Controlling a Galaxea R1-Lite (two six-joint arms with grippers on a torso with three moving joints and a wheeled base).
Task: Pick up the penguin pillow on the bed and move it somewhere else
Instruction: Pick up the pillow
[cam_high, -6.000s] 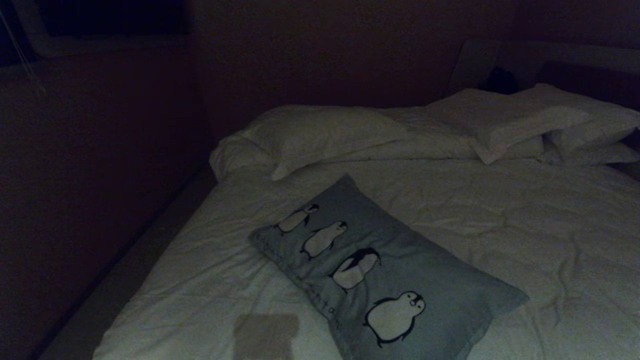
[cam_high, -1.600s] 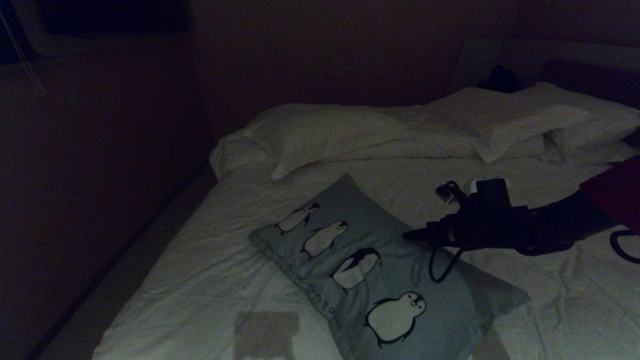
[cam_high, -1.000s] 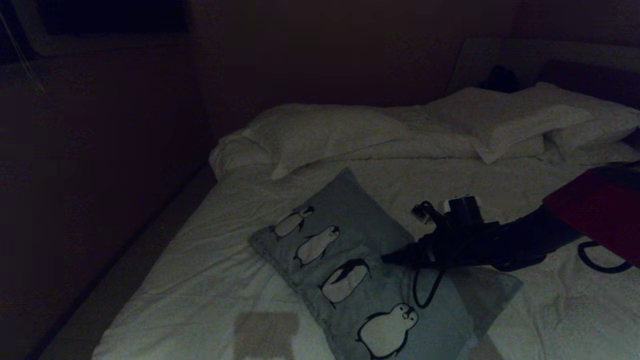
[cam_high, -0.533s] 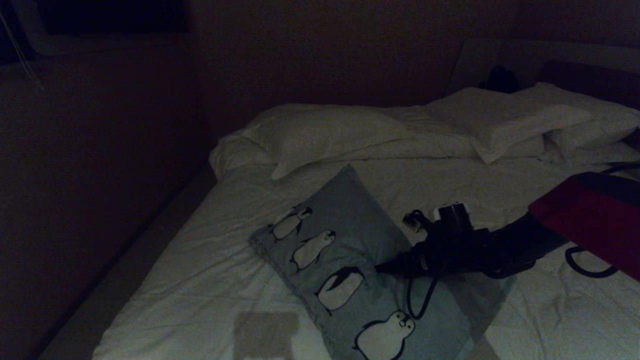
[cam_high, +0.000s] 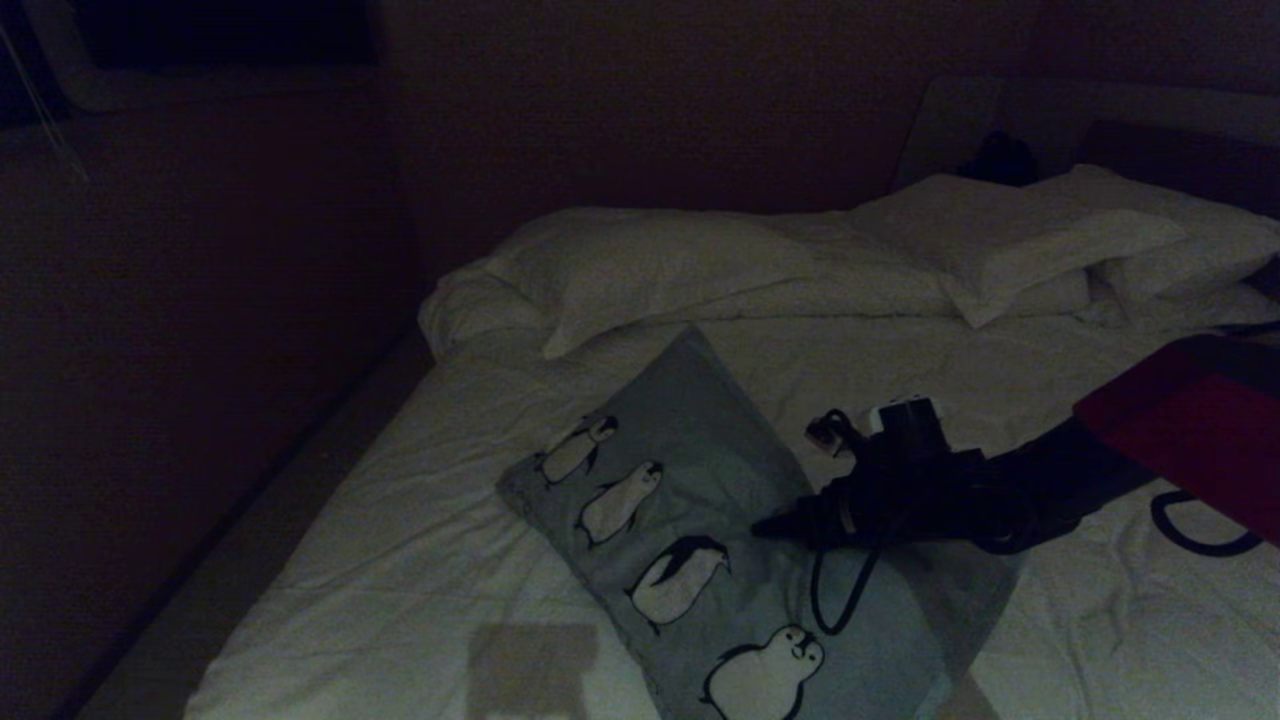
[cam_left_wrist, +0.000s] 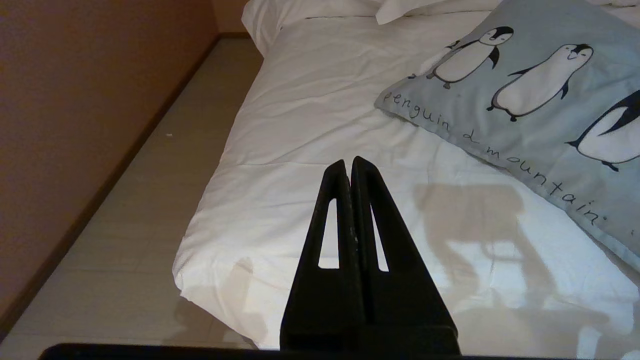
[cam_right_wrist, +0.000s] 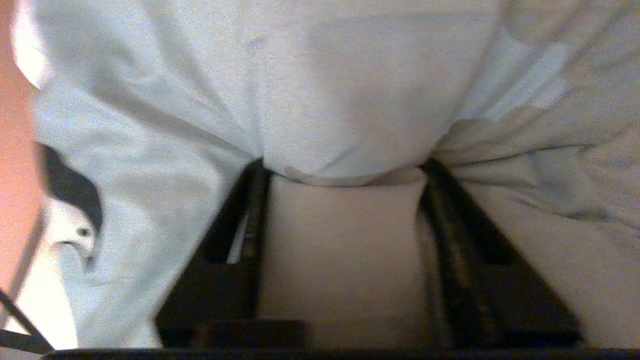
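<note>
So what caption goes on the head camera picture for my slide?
Right gripper presses into the penguin pillow on the bed.

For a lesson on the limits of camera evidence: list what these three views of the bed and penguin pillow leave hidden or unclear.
- Head view: the penguin pillow's near corner is cut off by the bottom edge.
- Head view: part of the pillow is lost behind the dark arm.
- Right wrist view: pillow fabric bunches over the fingertips, so a firm grip is unclear.
- Left wrist view: the pillow's print runs off the right edge.
- Head view: the dark object at the headboard is unidentifiable.
</note>
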